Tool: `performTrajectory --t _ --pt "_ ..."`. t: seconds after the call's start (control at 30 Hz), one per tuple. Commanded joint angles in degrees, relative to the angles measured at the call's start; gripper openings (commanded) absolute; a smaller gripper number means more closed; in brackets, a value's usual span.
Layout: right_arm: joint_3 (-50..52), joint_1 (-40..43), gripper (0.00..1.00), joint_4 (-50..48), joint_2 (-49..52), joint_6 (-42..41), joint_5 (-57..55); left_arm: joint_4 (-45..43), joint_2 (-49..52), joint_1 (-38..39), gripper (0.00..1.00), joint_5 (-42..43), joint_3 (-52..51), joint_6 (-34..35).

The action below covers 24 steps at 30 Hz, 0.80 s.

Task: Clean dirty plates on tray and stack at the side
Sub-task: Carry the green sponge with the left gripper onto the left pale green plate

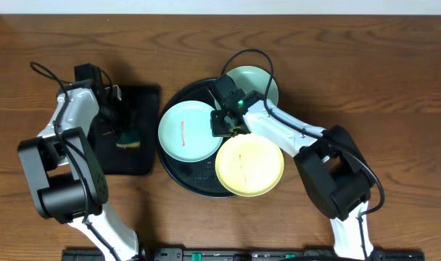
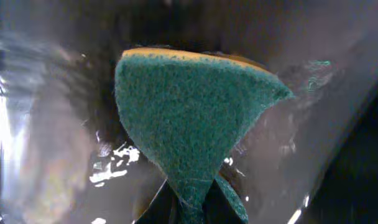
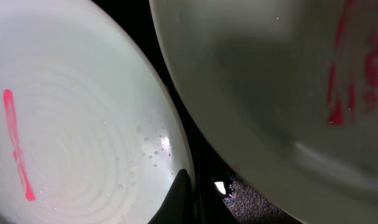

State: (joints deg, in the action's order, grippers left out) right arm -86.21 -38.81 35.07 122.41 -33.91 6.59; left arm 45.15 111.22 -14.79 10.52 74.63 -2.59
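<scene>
My left gripper is closed tight on the sponge. It pinches the lower corner, so the green scouring face fans upward with the yellow layer along the top edge. It hangs over the small tray, the rectangular black one left of the round tray. That small tray's shiny surface fills the left wrist view around the sponge. Whether the sponge touches it, I cannot tell.

My right gripper is down on the round tray, in the gap between all three plates. The mint plate lies to one side, with a long red streak down its middle. The yellow plate is at the near right, hanging over the tray's rim. The far plate, also mint, overhangs the rim at the back.

My right arm's white link runs between the far and yellow plates, close over both. A black cable loops above the far plate.

The right jaws are shut. The right wrist view shows two dark fingertips, one on each side of the mint plate's rim. Past a strip of black tray is a second plate with red smears. Its colour is lost in shadow.

Brown wooden table lies all around.
</scene>
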Motion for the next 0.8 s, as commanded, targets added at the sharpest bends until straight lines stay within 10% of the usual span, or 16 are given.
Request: performTrajectory --t 0.0,0.77 --pt "-0.3 0.5 0.01 0.6 1.9 0.3 0.9 3.3 -1.6 -0.3 0.07 -0.9 4.5 0.7" --pt "-0.3 2.7 0.01 3.1 1.9 1.2 4.9 10.9 -12.7 15.5 0.07 3.8 3.0 15.0"
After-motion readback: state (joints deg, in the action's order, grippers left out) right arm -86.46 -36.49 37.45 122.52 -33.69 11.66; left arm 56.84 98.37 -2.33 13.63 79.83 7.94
